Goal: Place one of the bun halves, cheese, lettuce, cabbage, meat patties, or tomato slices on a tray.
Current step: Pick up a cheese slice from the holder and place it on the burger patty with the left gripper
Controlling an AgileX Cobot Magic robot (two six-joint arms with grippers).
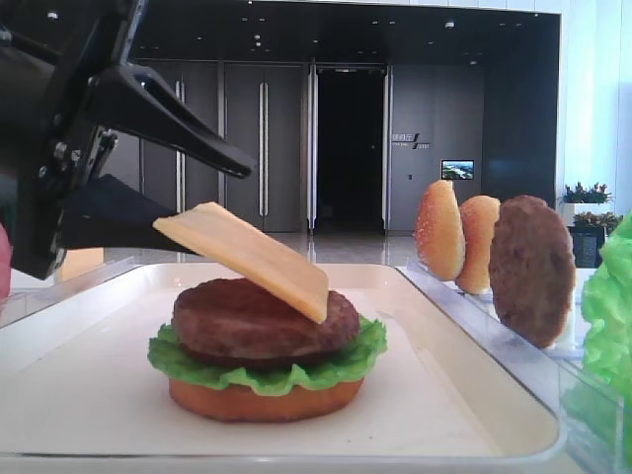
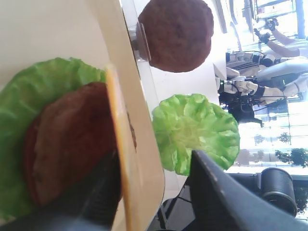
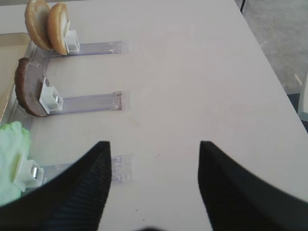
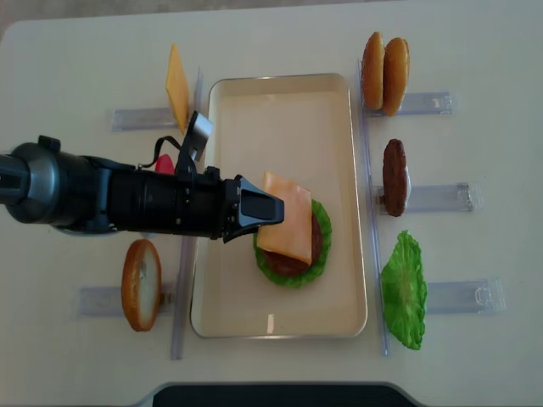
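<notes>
Pale tabletop carries the tray (image 4: pixel 335 102), where the cheese (image 1: pixel 247 257) leans tilted on the meat patty (image 1: pixel 247 321) (stacked over lettuce (image 1: pixel 197 363) and a flat bun half (image 1: pixel 262 400)). Left gripper (image 1: pixel 202 193) jaws stand spread around its raised edge; right gripper (image 3: pixel 154 163) is spread, empty.

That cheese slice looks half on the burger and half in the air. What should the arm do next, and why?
Probably draw the left gripper straight back and up. Its jaws stand apart, the cheese already rests one corner on the patty while its other end leans on the lower jaw. Pulling away should let the slice drop flat onto the stack on the tray.
</notes>
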